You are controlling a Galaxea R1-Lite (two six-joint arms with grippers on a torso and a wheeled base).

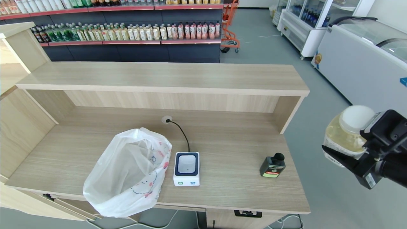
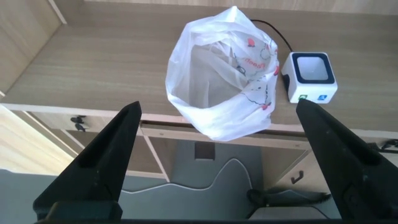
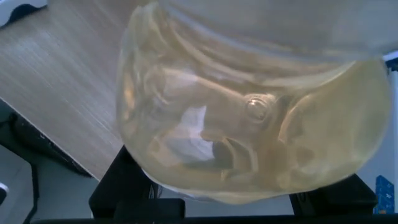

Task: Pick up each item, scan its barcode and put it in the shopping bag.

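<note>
A pale wooden checkout counter (image 1: 229,190) faces drink shelves. Beyond its right end, the right gripper (image 1: 351,144) clamps a clear white-capped bottle of yellowish liquid (image 1: 343,128). On the counter sit a small dark bottle (image 1: 272,165), a white scanner (image 1: 187,168) and an open white plastic shopping bag (image 1: 127,171). The left gripper (image 2: 217,112) is spread wide, holding nothing, near the bag.

Fingers of the left claw (image 2: 217,107) spread wide; right claw (image 1: 346,144) out at the right, clamped around a bottle (image 1: 345,132).
</note>
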